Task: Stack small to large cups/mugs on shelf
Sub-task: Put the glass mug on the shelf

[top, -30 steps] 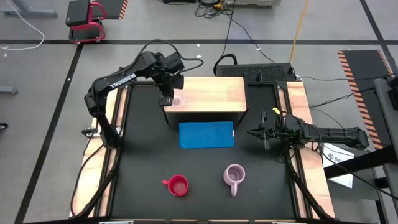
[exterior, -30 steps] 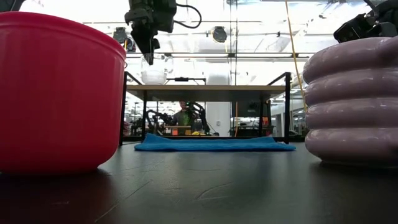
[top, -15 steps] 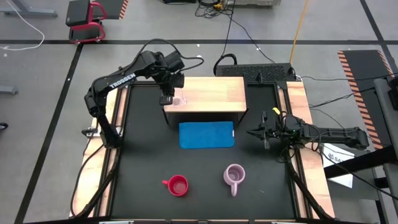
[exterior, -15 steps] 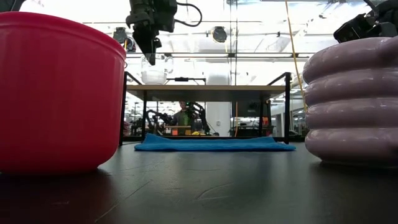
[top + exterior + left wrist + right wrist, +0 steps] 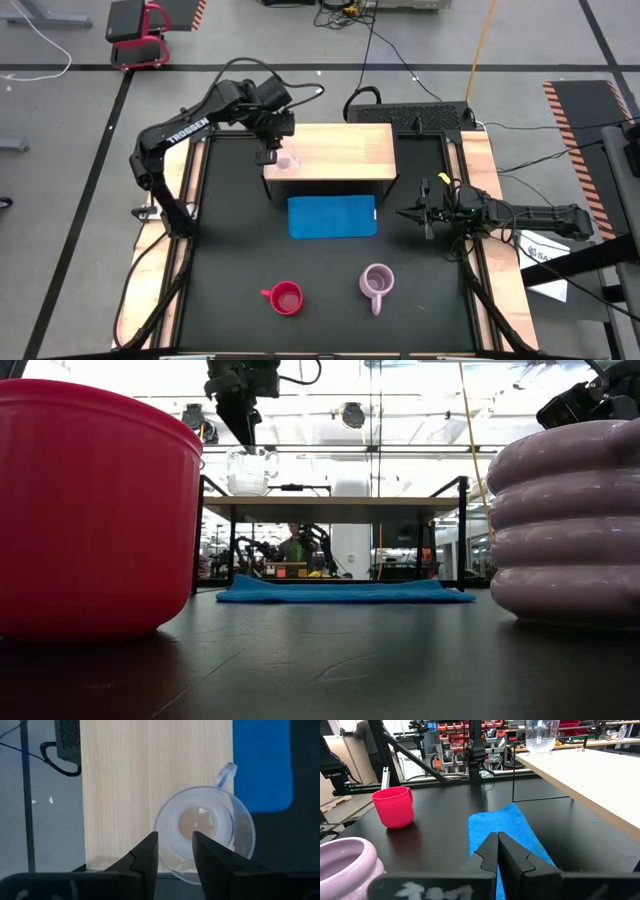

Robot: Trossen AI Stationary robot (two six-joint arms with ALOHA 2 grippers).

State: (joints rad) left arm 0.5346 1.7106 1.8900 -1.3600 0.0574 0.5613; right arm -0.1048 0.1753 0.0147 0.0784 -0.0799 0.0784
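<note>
The left arm (image 5: pixel 185 130) carries the white lettering "TROSSEN" along its forearm.

Nearest the front table edge stand the red mug (image 5: pixel 285 298) and, to its right, the ribbed lilac mug (image 5: pixel 376 283), well apart from each other; both are upright and empty. Behind them lies the blue mat (image 5: pixel 332 216), flat on the dark table (image 5: pixel 230 260) just in front of the shelf (image 5: pixel 345 150).

The clear glass cup (image 5: pixel 202 830) stands upright on the shelf near its left front corner, handle toward the mat. The left gripper (image 5: pixel 173 851) hangs above it, fingers a narrow gap apart, holding nothing; the low view shows its tips above the cup rim.

The right gripper (image 5: pixel 497 851) rests at the table's right edge, fingers pressed together, empty.
</note>
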